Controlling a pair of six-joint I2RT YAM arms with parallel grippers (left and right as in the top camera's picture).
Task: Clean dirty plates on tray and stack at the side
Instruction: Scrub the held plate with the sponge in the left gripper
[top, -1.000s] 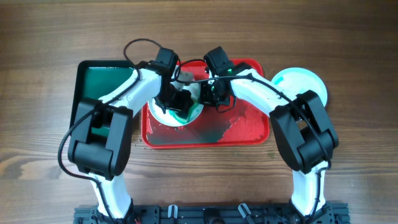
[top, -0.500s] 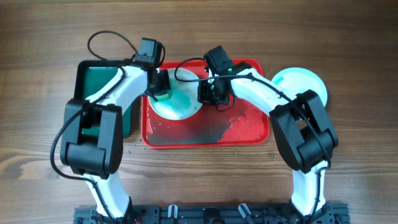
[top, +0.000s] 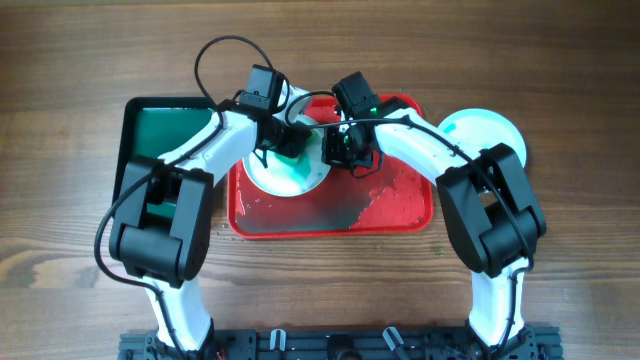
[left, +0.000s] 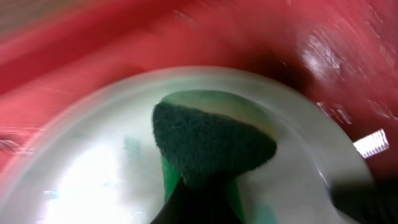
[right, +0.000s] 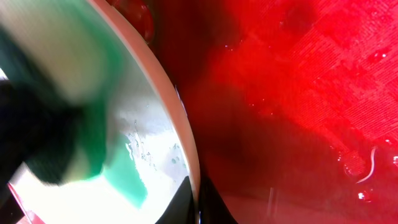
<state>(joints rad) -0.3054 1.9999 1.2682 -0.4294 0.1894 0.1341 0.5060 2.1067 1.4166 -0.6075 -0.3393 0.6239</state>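
A white plate (top: 272, 178) with a teal-green smear lies at the left end of the red tray (top: 400, 205). My left gripper (top: 287, 140) is shut on a dark green sponge (left: 211, 143) pressed on the plate (left: 93, 168). My right gripper (top: 338, 150) is shut on the plate's right rim (right: 181, 124), one finger on each side. The smear (right: 121, 177) shows in the right wrist view, beside the blurred sponge (right: 31, 146). A pale-aqua plate (top: 490, 135) lies on the table, right of the tray.
A dark green tray (top: 165, 140) sits left of the red tray. The red tray floor (right: 298, 93) is wet, with green-black stains in its middle (top: 340, 210). Cables loop above both wrists.
My left gripper swept the sponge from the plate's middle out to its left edge, then back to the right over the plate's far part. The right gripper kept hold of the rim.
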